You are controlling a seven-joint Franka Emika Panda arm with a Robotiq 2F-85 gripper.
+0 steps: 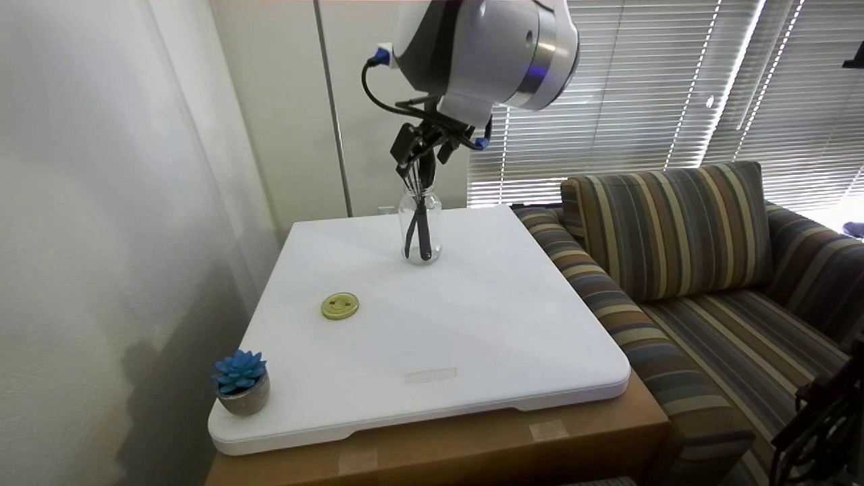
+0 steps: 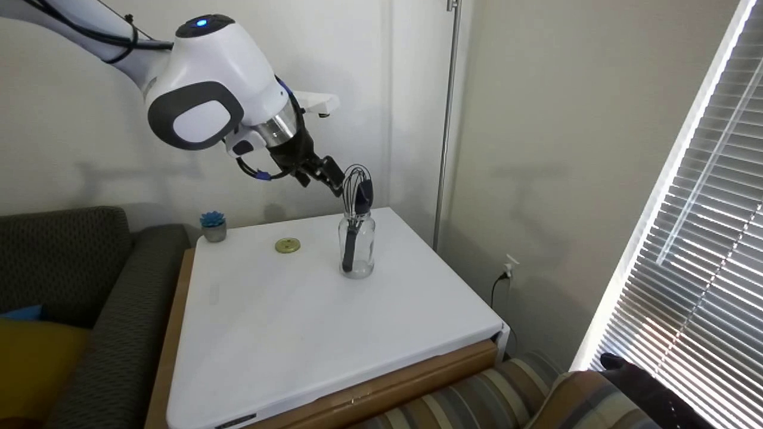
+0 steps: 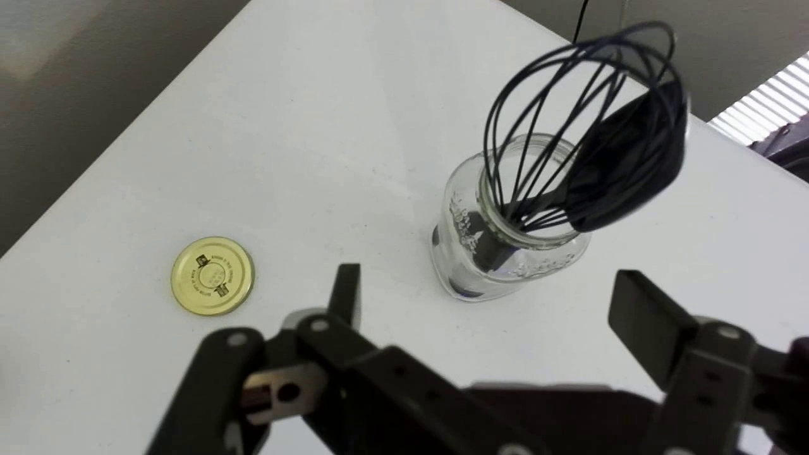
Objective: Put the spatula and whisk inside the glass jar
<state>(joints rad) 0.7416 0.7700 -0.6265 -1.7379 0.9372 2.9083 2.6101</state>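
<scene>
The glass jar [image 3: 455, 253] stands upright on the white table and holds both utensils, handles down, heads above its rim. Wires of the whisk [image 3: 584, 114] fan out over the mouth in the wrist view. Behind them the black head of the spatula [image 3: 622, 164] leans toward the right. In an exterior view, the whisk [image 2: 351, 187] and spatula [image 2: 364, 195] rise side by side from the jar [image 2: 368, 250]. My gripper [image 3: 490, 297] is open, its fingers wide apart with nothing between them. In an exterior view the gripper [image 2: 320, 179] hangs beside the whisk head, above table height.
A gold lid [image 3: 213, 276] lies flat on the white table [image 1: 459, 324], some way from the jar. At a table corner sits a potted blue succulent [image 1: 240, 371]. A striped sofa [image 1: 665, 229] borders one side; walls stand close by.
</scene>
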